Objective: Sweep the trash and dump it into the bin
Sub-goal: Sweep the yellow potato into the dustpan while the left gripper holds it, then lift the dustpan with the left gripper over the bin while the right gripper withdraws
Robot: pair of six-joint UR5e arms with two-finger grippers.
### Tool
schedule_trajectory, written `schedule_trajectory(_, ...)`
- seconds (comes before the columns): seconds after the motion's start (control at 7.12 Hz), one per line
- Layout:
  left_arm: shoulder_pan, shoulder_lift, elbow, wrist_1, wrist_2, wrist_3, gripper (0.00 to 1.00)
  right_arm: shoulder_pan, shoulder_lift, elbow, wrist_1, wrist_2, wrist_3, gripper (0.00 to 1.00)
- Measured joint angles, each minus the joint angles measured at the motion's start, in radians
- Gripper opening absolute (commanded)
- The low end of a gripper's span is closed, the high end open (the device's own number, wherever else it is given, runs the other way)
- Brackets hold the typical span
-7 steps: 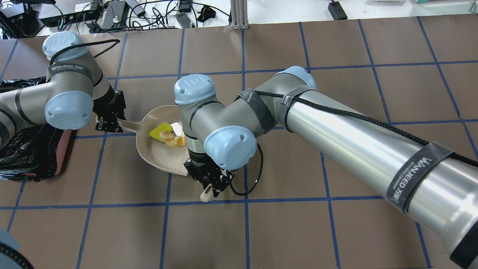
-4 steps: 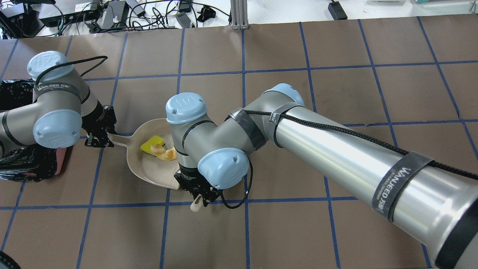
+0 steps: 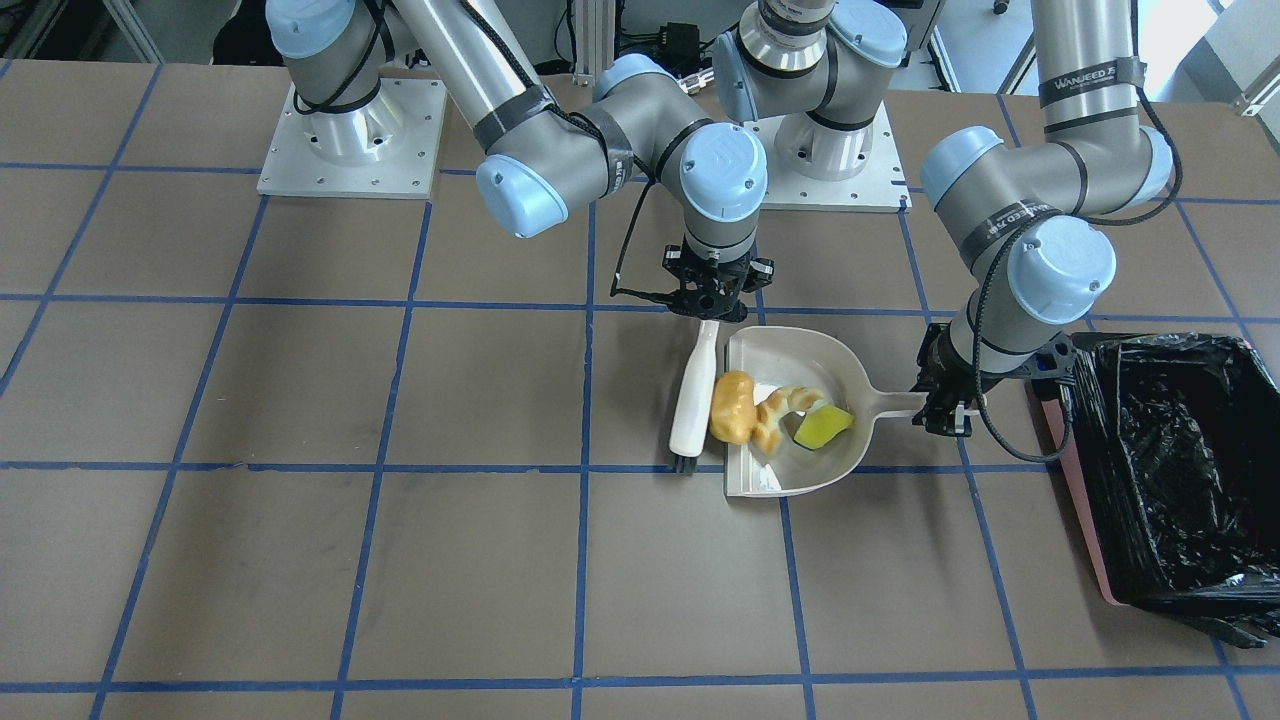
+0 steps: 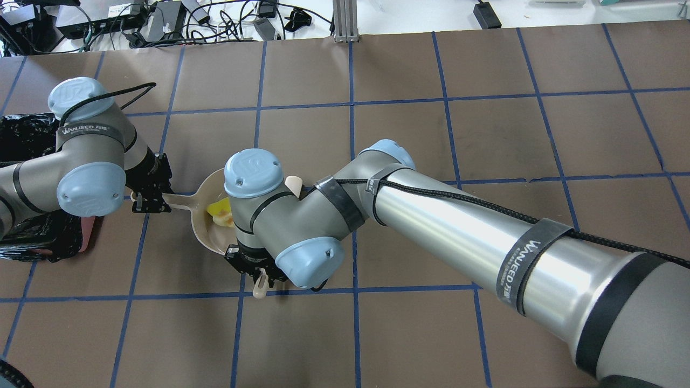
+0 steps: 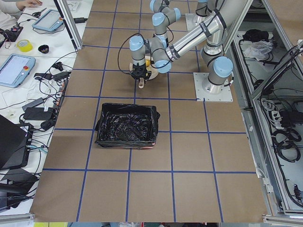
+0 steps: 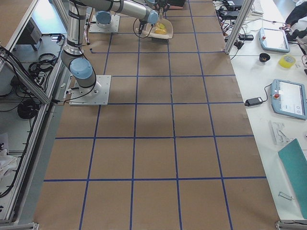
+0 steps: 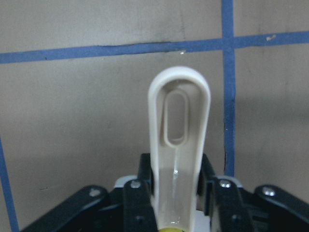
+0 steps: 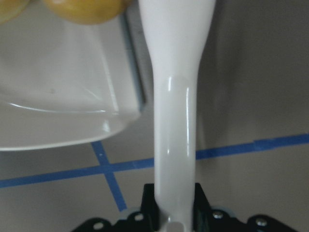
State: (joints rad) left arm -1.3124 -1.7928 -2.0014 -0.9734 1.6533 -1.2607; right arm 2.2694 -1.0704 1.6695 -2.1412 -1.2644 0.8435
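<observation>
The beige dustpan point(image 3: 800, 352) is held just above the table with the tan striped croissant piece point(image 3: 781, 408) and the yellow wedge point(image 3: 824, 425) inside. The golden-brown lump point(image 3: 731, 407) sits at the pan's open mouth, against the beige brush point(image 3: 694, 395). My left gripper point(image 3: 945, 410) is shut on the dustpan's handle point(image 7: 178, 130). My right gripper point(image 3: 711, 312) is shut on the brush handle point(image 8: 176, 111), with the brush lying alongside the pan's mouth. The bin point(image 3: 1170, 460), pink-sided with a black bag, stands just beyond my left gripper. In the overhead view my right wrist hides most of the pan point(image 4: 200, 229).
Brown table covering with a blue tape grid point(image 3: 580, 465). The arms' base plates point(image 3: 350, 140) stand at the robot's side of the table. Cables and electronics point(image 4: 161, 21) lie past the far edge. Screens and tape rolls point(image 5: 19, 66) sit on a side bench.
My right arm has moved the brush left toward the dustpan's mouth. My left gripper and the dustpan have shifted left and nearer the robot. Both grips are unchanged.
</observation>
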Motion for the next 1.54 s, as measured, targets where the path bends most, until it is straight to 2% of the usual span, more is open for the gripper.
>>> schedule_trajectory(0.28,-0.007,-0.002,0.007,0.0,0.0,-0.009,0.0,0.005,0.019,-0.004,-0.104,0.027,-0.128,0.0)
schedule_trajectory(0.56,-0.008,-0.007,0.015,0.001,-0.004,-0.008,0.0,0.002,0.022,0.002,-0.101,0.017,-0.161,0.0)
schedule_trajectory(0.7,-0.008,-0.008,0.019,-0.002,-0.016,-0.008,0.0,-0.007,0.017,0.003,-0.055,-0.012,-0.164,0.0)
schedule_trajectory(1.12,-0.008,-0.007,0.033,-0.037,-0.088,0.002,0.0,-0.05,-0.053,-0.004,0.229,-0.089,-0.161,0.0)
schedule_trajectory(1.54,-0.007,0.003,0.044,-0.081,-0.141,0.01,0.0,-0.142,-0.099,-0.002,0.385,-0.217,-0.208,0.0)
